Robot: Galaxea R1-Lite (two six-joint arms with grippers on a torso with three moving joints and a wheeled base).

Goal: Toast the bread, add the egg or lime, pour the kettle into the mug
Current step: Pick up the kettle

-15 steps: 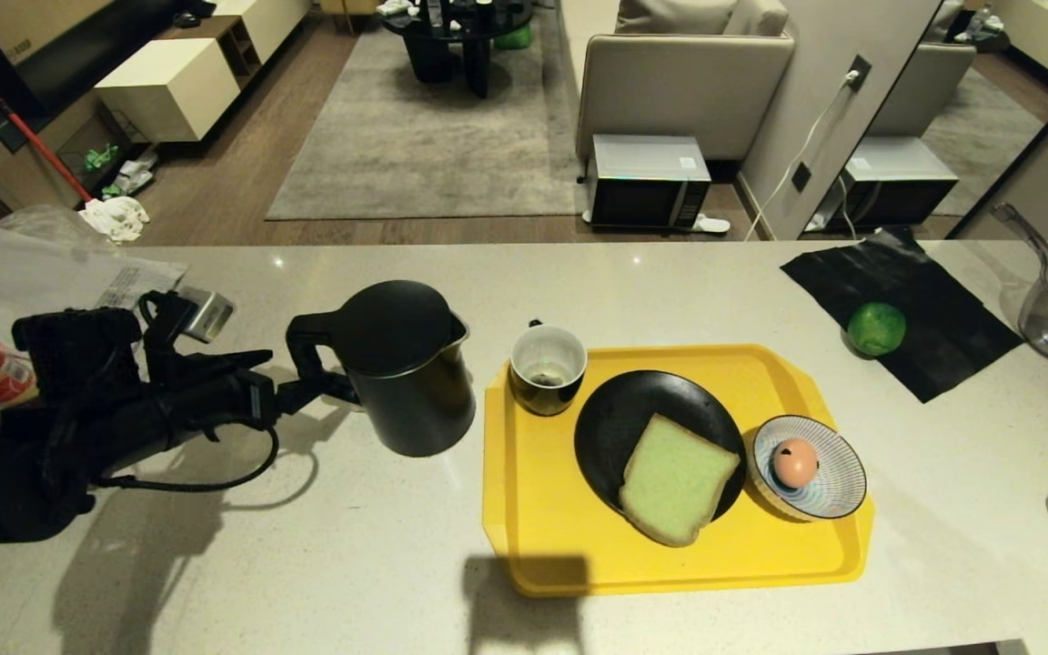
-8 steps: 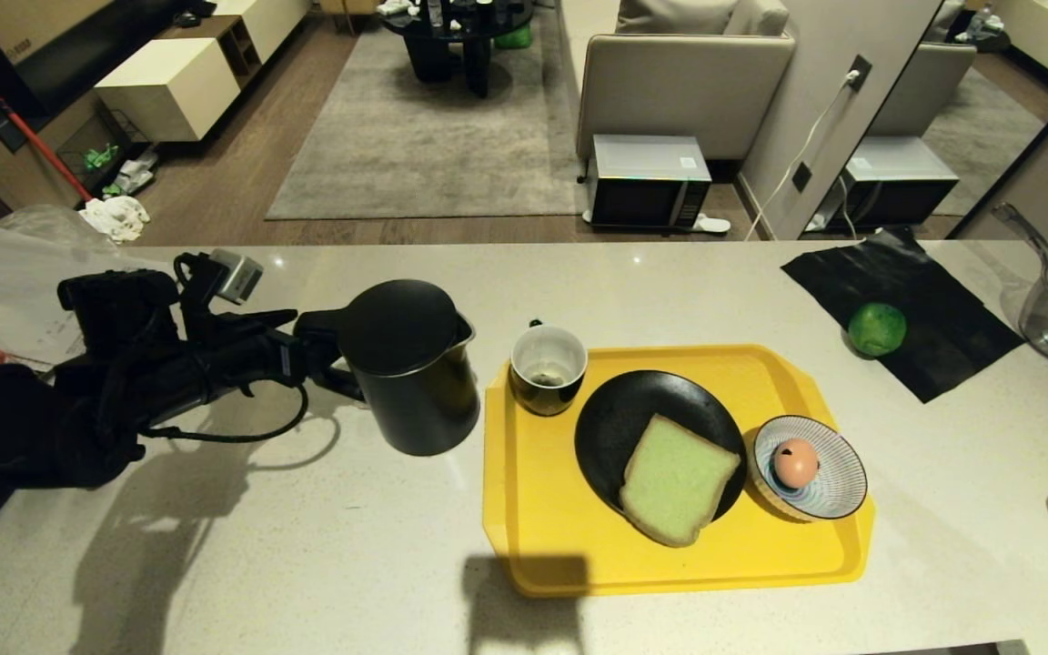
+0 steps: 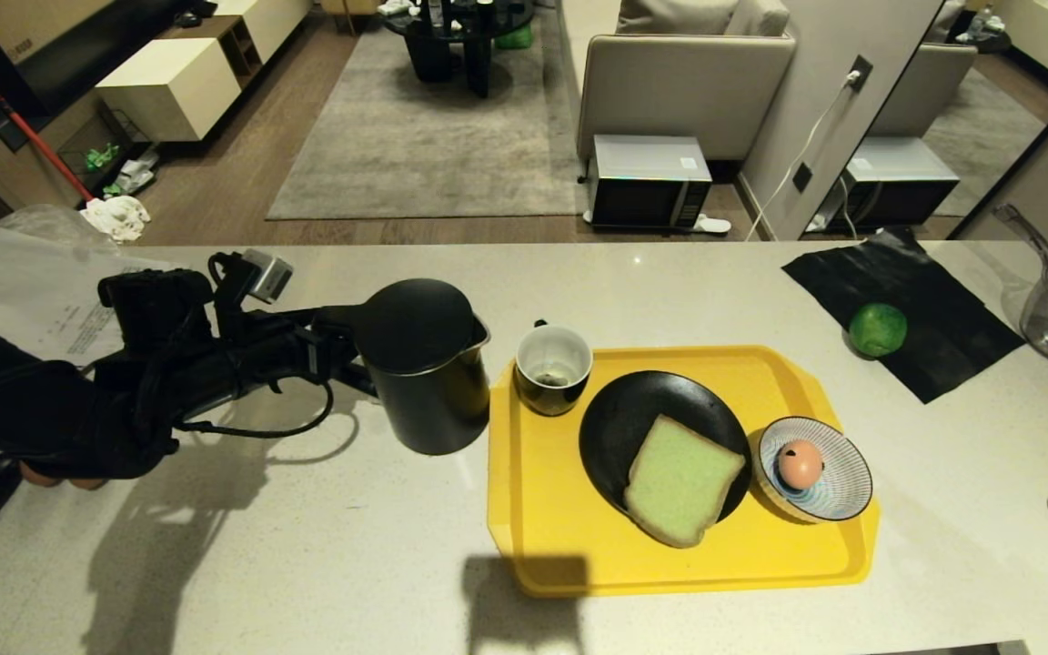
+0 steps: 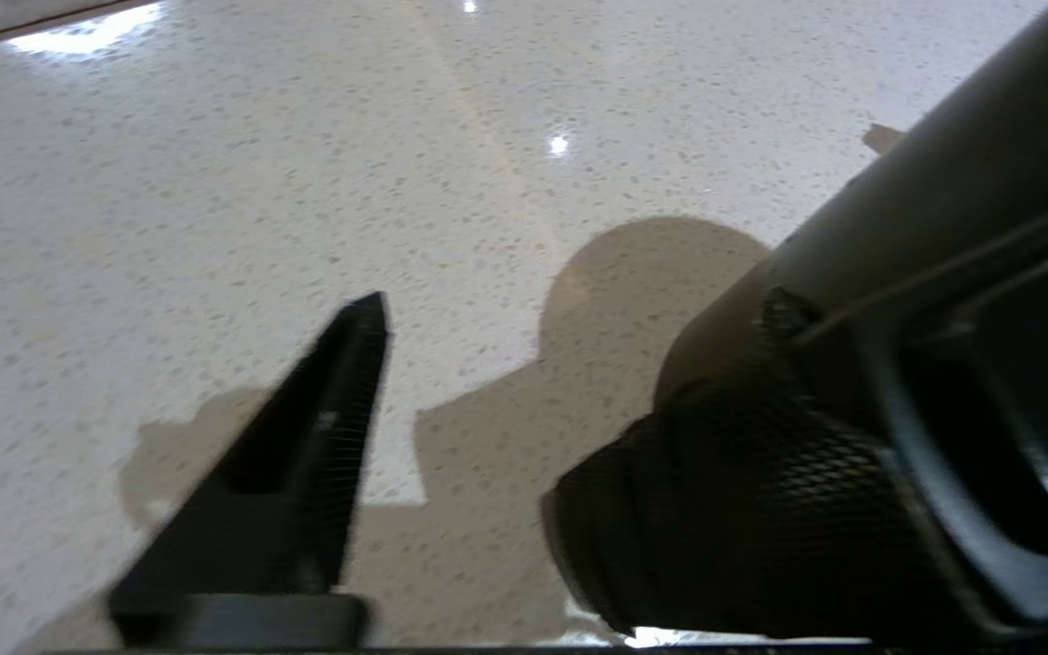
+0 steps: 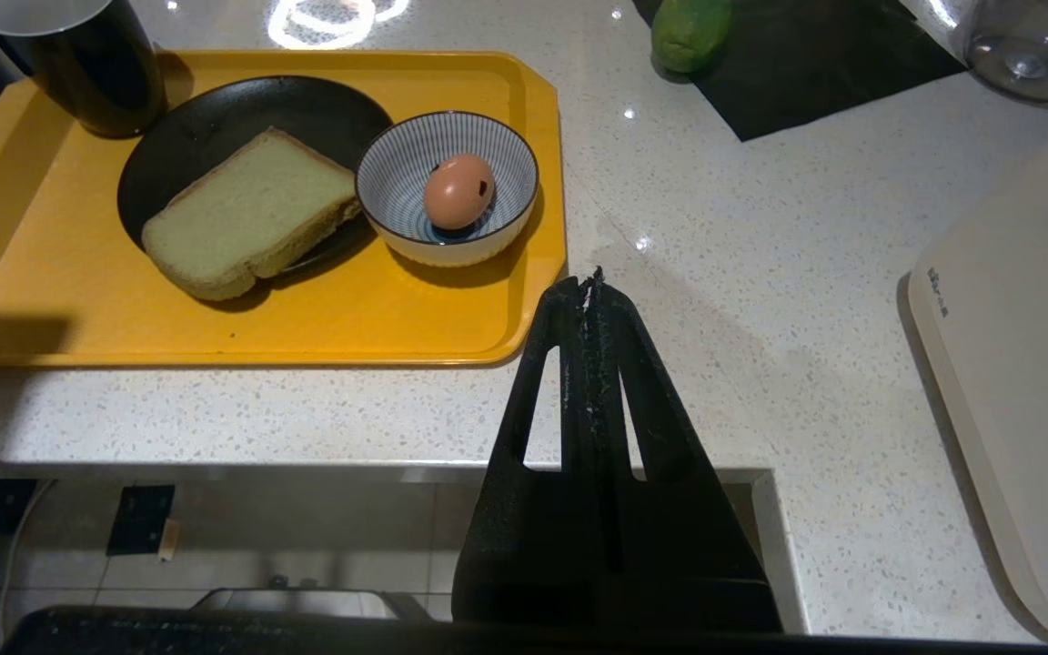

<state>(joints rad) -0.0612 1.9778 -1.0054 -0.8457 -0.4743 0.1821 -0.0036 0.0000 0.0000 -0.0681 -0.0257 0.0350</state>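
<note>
From the head view, we see the left gripper (image 3: 342, 350) has travelled in along the counter (image 3: 324, 546) over the last second and now sits at the handle of the kettle (image 3: 428, 364), its fingers spread either side of it and not yet closed. The kettle stands just beside the yellow tray (image 3: 579, 555), a little nearer it than a second ago. On the tray are the mug (image 3: 553, 368), the bread (image 3: 680, 480) on a black plate (image 3: 610, 428), and the egg (image 3: 800, 463) in a striped bowl (image 3: 842, 482). The lime (image 3: 877, 329) lies well apart on a black cloth (image 3: 906, 291).

In the left wrist view, we see one finger (image 4: 306, 455) free over the counter, the other against the kettle's dark body (image 4: 897, 264). We judge the pour is next, once the handle is gripped.

In the right wrist view, the right gripper (image 5: 589, 291) is pressed together and empty, parked off the counter's edge.
</note>
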